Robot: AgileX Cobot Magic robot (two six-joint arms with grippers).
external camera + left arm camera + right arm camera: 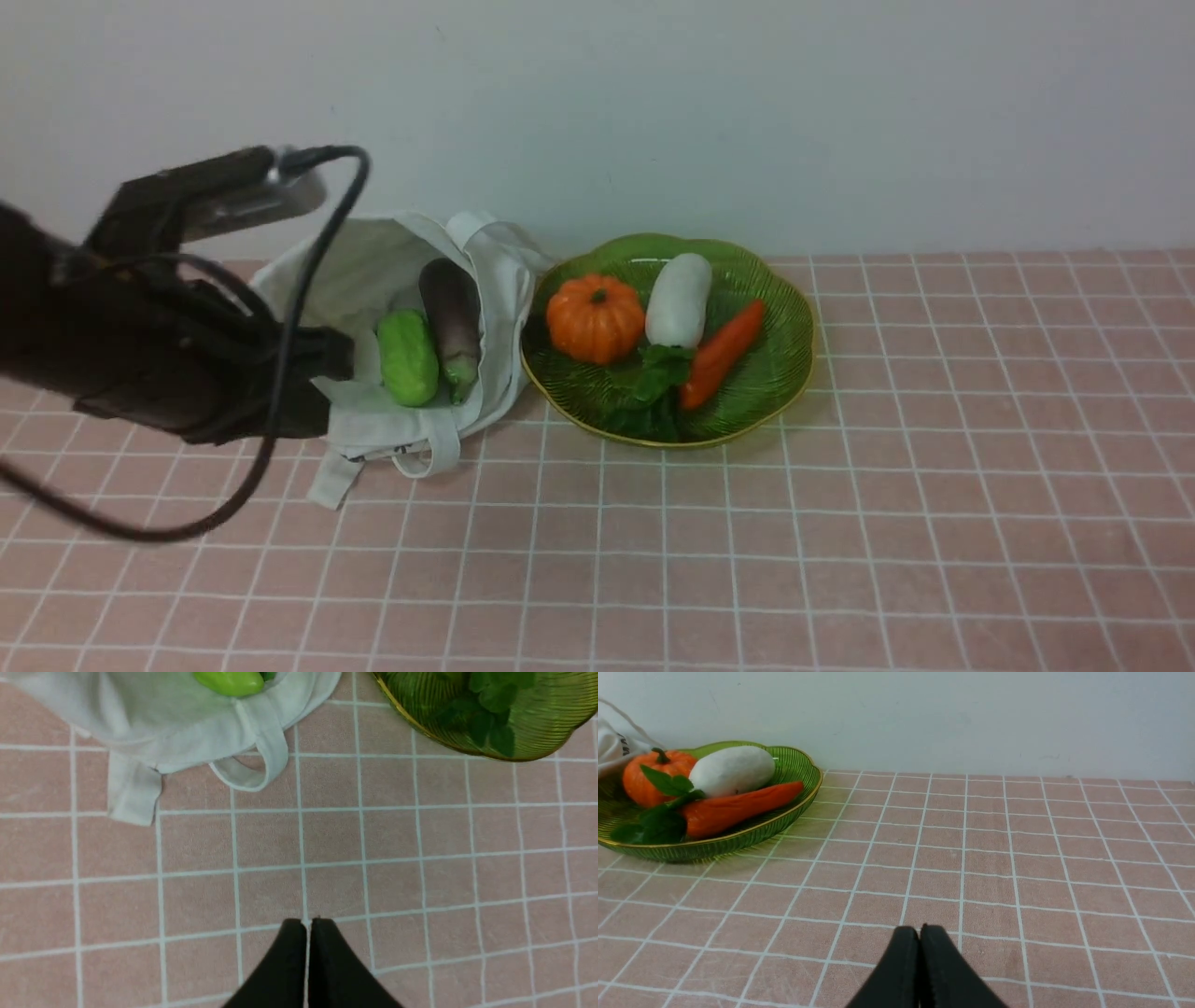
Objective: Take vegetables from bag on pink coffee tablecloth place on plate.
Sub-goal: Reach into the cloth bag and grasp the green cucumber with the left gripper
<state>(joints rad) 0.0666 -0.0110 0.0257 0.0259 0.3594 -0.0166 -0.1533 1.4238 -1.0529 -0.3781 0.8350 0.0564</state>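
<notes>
Wall: a plain off-white wall (653, 112) closes the scene just behind the bag and plate.
Pink coffee tablecloth: the pink coffee tablecloth (840, 523), with a thin white grid, lies flat. It looks soft enough to keep a toy from rolling far.
Bag: the bag (373, 271) slumps on the robot's left, mouth gaping toward the camera, its edge against the plate. The canvas is limp, so it will likely sag or drag if a finger catches it.
Plate: the plate (794, 317), glossy green and scalloped, already carries a pumpkin (595, 317), a white radish (679, 299), a carrot (724, 353) and leafy greens (653, 383). Free room looks scarce.
Eggplant: the eggplant (450, 313) rests in the bag's mouth, stem end nearest the opening, touching the gourd. It is probably light, hard and slick; grip across the mid-body.
Gourd: the gourd (407, 357) lies at the bag's lip. Its ridges should help the grip; pinch across its width, clear of the cloth.
Left gripper: the left gripper (307, 924) hangs over bare cloth near the bag strap, fingers pressed together, holding nothing.
Right gripper: the right gripper (919, 929) sits low over the cloth, well apart from the plate, fingers pressed together and empty.
</notes>
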